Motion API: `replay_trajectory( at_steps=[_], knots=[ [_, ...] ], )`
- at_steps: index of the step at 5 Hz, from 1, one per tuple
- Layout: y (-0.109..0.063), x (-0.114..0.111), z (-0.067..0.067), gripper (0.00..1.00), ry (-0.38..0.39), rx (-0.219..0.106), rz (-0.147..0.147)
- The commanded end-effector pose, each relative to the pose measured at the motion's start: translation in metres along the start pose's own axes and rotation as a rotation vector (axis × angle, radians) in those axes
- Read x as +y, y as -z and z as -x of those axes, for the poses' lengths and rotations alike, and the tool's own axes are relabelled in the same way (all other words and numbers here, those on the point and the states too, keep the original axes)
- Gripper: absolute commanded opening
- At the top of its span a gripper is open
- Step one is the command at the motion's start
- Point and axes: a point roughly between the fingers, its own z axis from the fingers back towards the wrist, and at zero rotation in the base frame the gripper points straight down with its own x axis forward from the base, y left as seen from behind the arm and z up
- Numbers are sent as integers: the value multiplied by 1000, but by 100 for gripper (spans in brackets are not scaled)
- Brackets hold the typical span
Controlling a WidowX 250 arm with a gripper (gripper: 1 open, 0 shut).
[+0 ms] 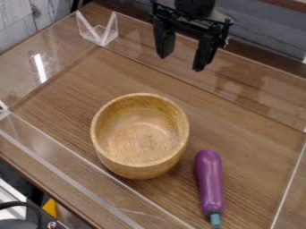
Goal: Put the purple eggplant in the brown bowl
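Observation:
The brown bowl (141, 134) stands upright and empty on the wooden table, near the front middle. The purple eggplant (209, 182) lies flat on the table just right of the bowl, its teal stem cap pointing toward the front edge. My gripper (184, 46) hangs at the back, well above and behind both things, pointing down. Its two black fingers stand wide apart with nothing between them.
A clear acrylic wall (72, 183) runs around the wooden table (257, 134) on the left, front and right. A small clear folded stand (98, 29) sits at the back left.

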Motion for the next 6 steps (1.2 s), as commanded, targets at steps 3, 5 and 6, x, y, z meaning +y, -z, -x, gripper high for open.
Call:
replay_trajectory(
  at_steps=[3, 5, 6],
  knots=[
    [8, -18, 24, 100, -87, 3, 46],
    [15, -26, 31, 100, -51, 21, 54],
    [13, -24, 43, 100, -105, 23, 64]
  ],
)
